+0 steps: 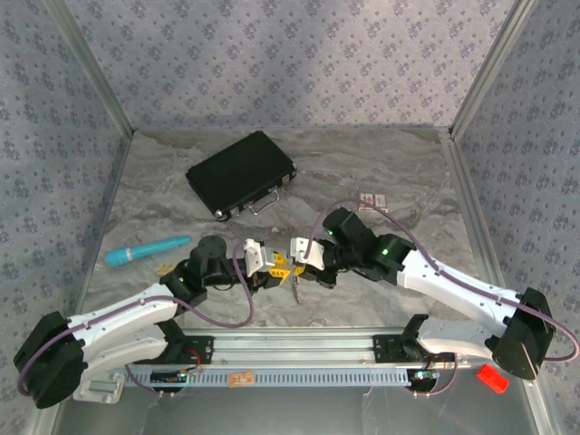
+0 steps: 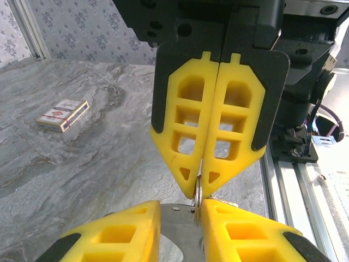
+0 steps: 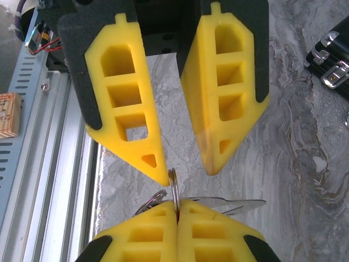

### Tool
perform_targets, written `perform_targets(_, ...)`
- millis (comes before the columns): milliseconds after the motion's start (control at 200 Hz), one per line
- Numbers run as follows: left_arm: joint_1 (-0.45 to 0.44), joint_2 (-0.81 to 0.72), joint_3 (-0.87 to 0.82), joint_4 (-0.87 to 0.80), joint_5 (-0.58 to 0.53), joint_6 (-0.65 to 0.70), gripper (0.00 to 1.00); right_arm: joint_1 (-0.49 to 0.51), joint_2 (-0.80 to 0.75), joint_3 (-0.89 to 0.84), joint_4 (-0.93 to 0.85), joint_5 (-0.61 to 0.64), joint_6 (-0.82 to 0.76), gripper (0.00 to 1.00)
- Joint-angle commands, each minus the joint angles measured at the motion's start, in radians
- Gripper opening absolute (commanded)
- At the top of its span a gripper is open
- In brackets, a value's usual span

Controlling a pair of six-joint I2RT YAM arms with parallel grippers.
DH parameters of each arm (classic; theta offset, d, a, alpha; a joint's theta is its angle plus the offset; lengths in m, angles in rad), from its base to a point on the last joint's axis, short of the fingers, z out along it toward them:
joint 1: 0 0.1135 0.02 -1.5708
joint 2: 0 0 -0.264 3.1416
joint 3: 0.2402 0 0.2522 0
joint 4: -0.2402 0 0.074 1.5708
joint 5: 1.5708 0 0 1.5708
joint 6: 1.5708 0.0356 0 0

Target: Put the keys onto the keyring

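A thin metal keyring [image 3: 173, 188] stands upright, pinched edge-on in my right gripper [image 3: 177, 204], which is shut on it. A flat silver key [image 3: 240, 205] and more wire loops [image 3: 150, 199] hang from the ring just behind those fingers. My left gripper [image 3: 185, 172] faces it tip to tip and is open, one fingertip [image 3: 158, 169] touching the ring's top. In the left wrist view the keyring [image 2: 198, 199] leans against my right-hand finger [image 2: 240, 229], and a key blade [image 2: 177, 229] lies in the gap of the left gripper [image 2: 181, 210]. Both grippers meet at table centre [image 1: 283, 265].
A black case [image 1: 241, 174] lies at the back left, and a teal cylinder [image 1: 145, 251] to the left. A small card box [image 1: 372, 201] sits behind the right arm. A wooden block [image 1: 239, 379] rests on the front rail [image 1: 299, 349], and a red piece [image 1: 492, 379] at front right.
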Motion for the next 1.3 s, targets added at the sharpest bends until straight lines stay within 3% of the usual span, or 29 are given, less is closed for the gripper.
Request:
perform_targets(0,-0.005,-0.012,0.029,-0.001,0.036,0.012,0.25,0.009,0.011,0.047,-0.02,0.024,-0.026,0.0)
perform_targets(225,-0.005,-0.004,0.034,-0.001,0.045,0.018,0.18,0.022,0.029,0.064,-0.01,-0.005,-0.027,0.0)
perform_targets(415,-0.006,-0.008,0.032,0.004,0.051,0.02,0.02,0.028,0.033,0.052,0.006,-0.005,-0.019,0.0)
perform_targets(450,-0.005,-0.012,0.029,0.011,0.05,0.021,0.0,0.025,0.021,0.04,0.024,-0.003,-0.013,0.07)
perform_targets(605,-0.006,-0.03,-0.011,0.105,0.036,-0.014,0.0,-0.019,-0.066,-0.066,0.147,-0.029,0.057,0.26)
perform_targets(855,-0.005,-0.036,-0.073,0.303,0.002,-0.102,0.0,-0.095,-0.153,-0.195,0.337,-0.146,0.203,0.28)
perform_targets(1294,-0.006,-0.024,-0.072,0.301,0.015,-0.116,0.0,-0.119,-0.127,-0.191,0.337,-0.246,0.215,0.26)
